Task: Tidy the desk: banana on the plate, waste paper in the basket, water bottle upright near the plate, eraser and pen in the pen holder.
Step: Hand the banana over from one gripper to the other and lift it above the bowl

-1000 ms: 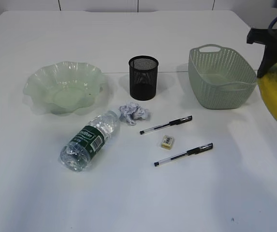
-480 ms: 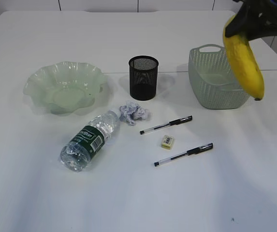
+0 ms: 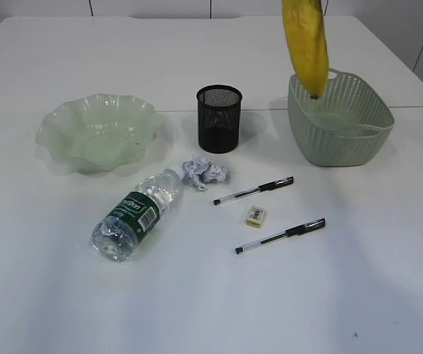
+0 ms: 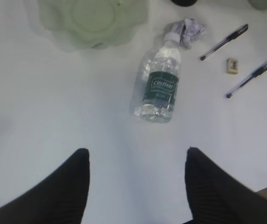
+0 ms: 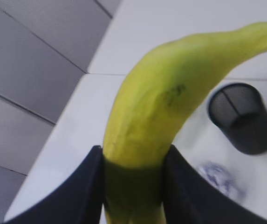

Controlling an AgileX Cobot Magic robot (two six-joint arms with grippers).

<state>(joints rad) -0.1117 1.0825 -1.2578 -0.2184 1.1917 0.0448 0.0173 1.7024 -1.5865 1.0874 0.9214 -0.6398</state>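
My right gripper (image 5: 133,149) is shut on the yellow banana (image 5: 170,93), which hangs tip-down from the top edge (image 3: 305,44) over the basket's far left rim. That gripper is out of the exterior view. The water bottle (image 3: 136,216) lies on its side below the pale green plate (image 3: 49,125). Crumpled waste paper (image 3: 205,172) sits by the bottle cap. Two pens (image 3: 254,190) (image 3: 281,236) and the eraser (image 3: 256,215) lie in front of the black mesh pen holder (image 3: 219,122). My left gripper (image 4: 136,150) hovers open and empty, short of the bottle (image 4: 159,86).
The green woven basket (image 3: 340,140) stands at the back right with nothing showing inside. The white table's far edge runs behind the plate, holder and basket, and a seam line crosses it at their level.
The banana has swung from the right edge of the exterior view up and leftward, and now hangs over the basket's left rim. Nothing on the table has moved.
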